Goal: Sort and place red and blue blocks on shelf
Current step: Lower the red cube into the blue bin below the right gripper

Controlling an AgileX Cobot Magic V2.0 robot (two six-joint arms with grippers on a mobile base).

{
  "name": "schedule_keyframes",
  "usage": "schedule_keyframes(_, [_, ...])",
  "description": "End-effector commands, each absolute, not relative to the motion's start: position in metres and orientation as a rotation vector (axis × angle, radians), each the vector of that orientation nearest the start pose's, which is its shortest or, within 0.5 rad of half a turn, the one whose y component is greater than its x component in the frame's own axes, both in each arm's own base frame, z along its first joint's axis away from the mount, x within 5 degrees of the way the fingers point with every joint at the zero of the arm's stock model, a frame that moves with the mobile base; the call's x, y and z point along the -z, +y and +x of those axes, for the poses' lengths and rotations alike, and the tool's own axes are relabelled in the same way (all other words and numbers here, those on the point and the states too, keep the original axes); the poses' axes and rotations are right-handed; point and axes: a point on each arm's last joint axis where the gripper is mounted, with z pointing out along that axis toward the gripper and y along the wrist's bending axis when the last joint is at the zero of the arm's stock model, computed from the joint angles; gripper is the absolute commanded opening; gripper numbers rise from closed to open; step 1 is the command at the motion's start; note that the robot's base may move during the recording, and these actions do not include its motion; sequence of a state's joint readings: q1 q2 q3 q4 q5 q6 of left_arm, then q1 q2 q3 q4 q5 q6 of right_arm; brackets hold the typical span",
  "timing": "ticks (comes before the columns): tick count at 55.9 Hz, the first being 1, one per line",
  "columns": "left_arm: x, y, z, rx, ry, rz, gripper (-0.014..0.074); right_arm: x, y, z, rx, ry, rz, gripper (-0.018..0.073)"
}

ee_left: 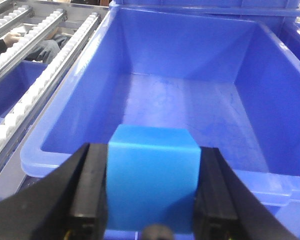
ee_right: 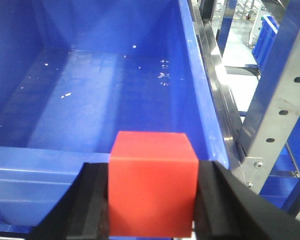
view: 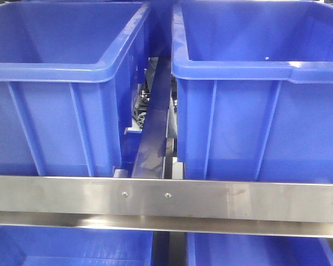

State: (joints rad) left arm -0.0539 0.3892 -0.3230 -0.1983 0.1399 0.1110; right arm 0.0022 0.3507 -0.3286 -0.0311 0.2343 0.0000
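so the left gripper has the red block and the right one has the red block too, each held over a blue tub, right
Not quite. The left wrist view shows the left gripper shut on the blue block, not a red one. The rest holds: the right gripper grips the red block, and each block sits at the near rim of a blue tub.

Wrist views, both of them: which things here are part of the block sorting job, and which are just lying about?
Part of the job:
blue block in left pincer
red block in right pincer
blue tubs
shelf rail

Just about:
roller tracks
perforated upright
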Motion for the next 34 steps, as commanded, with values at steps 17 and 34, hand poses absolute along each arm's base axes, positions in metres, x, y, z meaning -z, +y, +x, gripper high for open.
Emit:
schedule_keyframes(17, [-0.312, -0.006, 0.096, 0.131, 1.544, -0.032, 0.0234, -0.305, 0.001, 0.087, -0.007, 1.63, -0.007, 0.0383])
schedule_keyframes(34, [-0.356, -0.008, 0.136, 0.131, 1.569, -0.032, 0.0234, -0.342, 0.01, 0.118, -0.077, 1.646, -0.061, 0.0383])
